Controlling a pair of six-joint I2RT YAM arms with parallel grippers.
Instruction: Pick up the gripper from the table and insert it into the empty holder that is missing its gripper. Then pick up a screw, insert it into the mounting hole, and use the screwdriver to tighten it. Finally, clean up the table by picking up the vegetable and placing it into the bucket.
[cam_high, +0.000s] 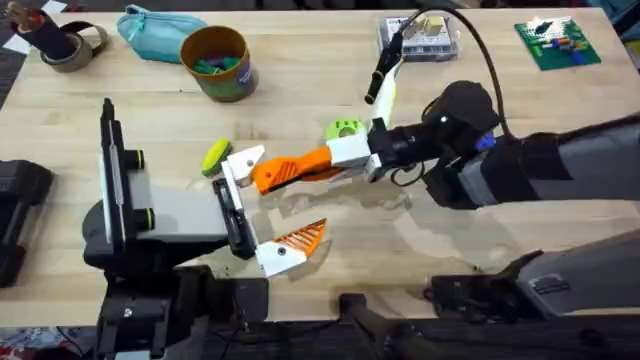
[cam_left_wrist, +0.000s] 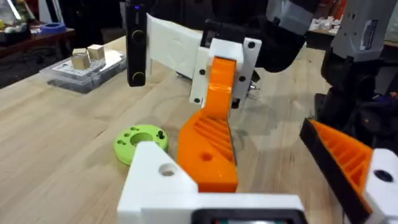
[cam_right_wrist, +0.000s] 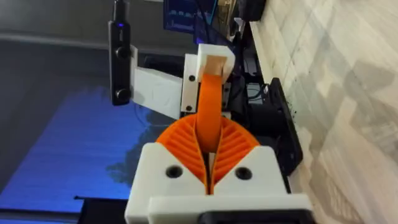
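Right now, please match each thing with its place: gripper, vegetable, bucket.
Things:
1. gripper
2. vegetable
3. bucket

Places:
a. next to the teal pouch
b. held in the right gripper
c. lying on the table, beside the holder

Pairs: 1-b, 2-c, 3-a

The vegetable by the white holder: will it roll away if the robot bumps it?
The vegetable looks rounded and oblong, so a bump would probably roll it sideways. It seems a small toy, so likely light. The holder right beside it might stop it.
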